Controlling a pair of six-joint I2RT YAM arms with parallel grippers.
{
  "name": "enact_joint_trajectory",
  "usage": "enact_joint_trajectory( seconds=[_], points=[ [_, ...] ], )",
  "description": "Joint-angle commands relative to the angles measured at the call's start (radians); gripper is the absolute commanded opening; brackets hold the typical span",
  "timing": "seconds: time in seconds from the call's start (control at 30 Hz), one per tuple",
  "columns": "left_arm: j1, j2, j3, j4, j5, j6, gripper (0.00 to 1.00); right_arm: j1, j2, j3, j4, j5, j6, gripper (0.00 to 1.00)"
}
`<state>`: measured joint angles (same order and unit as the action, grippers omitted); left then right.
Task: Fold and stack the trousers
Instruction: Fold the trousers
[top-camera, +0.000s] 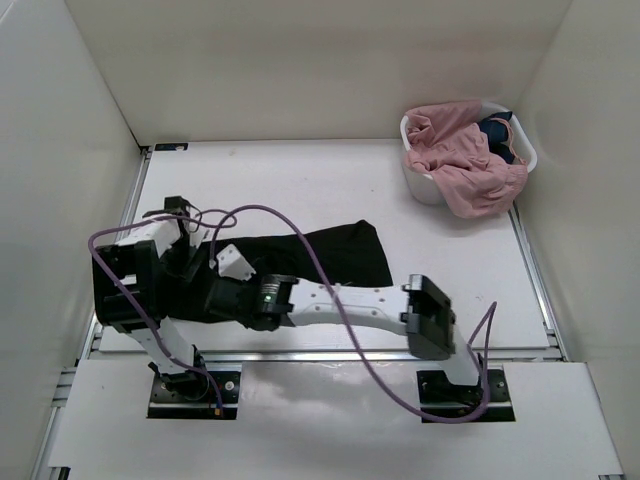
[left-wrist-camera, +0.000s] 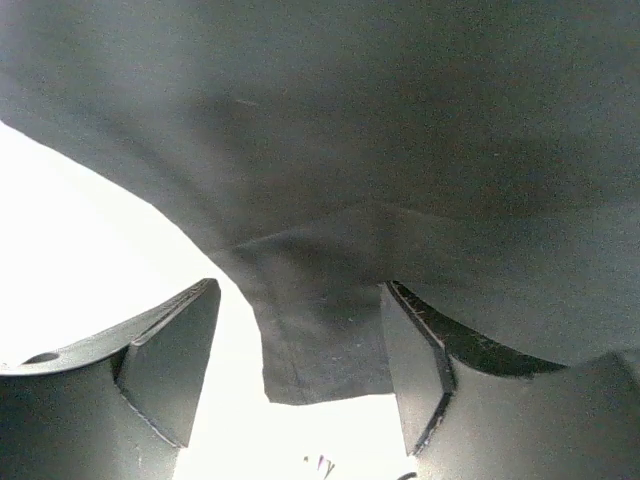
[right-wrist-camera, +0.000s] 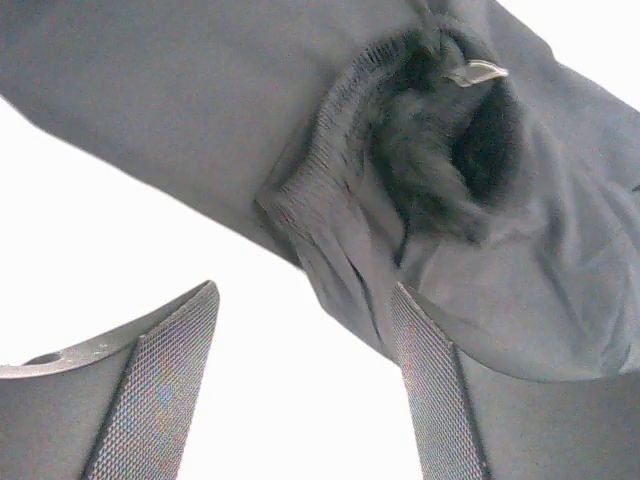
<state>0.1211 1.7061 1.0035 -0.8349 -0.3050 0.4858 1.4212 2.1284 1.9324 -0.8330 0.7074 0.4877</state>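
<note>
Well, the trousers (top-camera: 345, 255) look soft, light and floppy; the left end effector (left-wrist-camera: 300, 365) and right end effector (right-wrist-camera: 305, 380) are spread, holding nothing; best grab the thick waistband (right-wrist-camera: 315, 190).

Trousers (top-camera: 340, 255) plain blk – garments (top-camera: 470, 175) pink, basket (top-camera: 425, 187) wht.

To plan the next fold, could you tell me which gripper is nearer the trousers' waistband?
Right. The right gripper hangs open just above the waistband; the left gripper is over a flat corner of the trousers, no waistband in view.
</note>
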Motion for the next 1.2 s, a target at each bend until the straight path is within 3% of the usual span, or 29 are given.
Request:
enact_joint_trajectory(
  seconds=[0.0,0.2,0.3,0.37,0.4,0.47,0.67,0.87,1.03,1.17],
  points=[
    [-0.001,-0.105,0.078,0.025,0.017,-0.044,0.77,-0.004,-0.209,-0.126,0.089,-0.063,-0.072,0.73],
    [-0.001,-0.244,0.266,-0.065,0.108,0.033,0.80,-0.039,-0.490,-0.479,0.146,0.086,0.129,0.65],
    [-0.058,-0.255,0.441,-0.232,0.314,0.079,0.80,-0.183,-0.582,-0.596,0.106,0.064,0.274,0.64],
    [-0.159,-0.255,0.510,-0.338,0.489,0.088,0.81,-0.258,-0.604,-0.694,0.097,0.011,0.330,0.65],
    [-0.199,-0.243,0.526,-0.422,0.538,0.088,0.81,-0.334,-0.604,-0.720,0.084,-0.064,0.339,0.67],
    [-0.306,-0.229,0.495,-0.441,0.589,0.048,0.82,-0.396,-0.613,-0.791,0.084,-0.104,0.353,0.68],
    [-0.460,-0.145,0.397,-0.342,0.575,-0.055,0.83,-0.661,-0.715,-0.949,0.207,-0.229,0.342,0.80],
    [-0.552,-0.042,0.388,-0.265,0.544,-0.087,0.87,-0.928,-0.765,-1.083,0.467,-0.628,0.117,0.86],
    [-0.618,0.001,0.288,-0.205,0.433,-0.087,0.84,-1.012,-0.685,-1.081,0.557,-0.880,0.003,0.86],
    [-0.630,-0.031,0.161,-0.158,0.373,-0.087,0.81,-1.012,-0.619,-1.081,0.578,-0.933,0.003,0.86]
  ],
)
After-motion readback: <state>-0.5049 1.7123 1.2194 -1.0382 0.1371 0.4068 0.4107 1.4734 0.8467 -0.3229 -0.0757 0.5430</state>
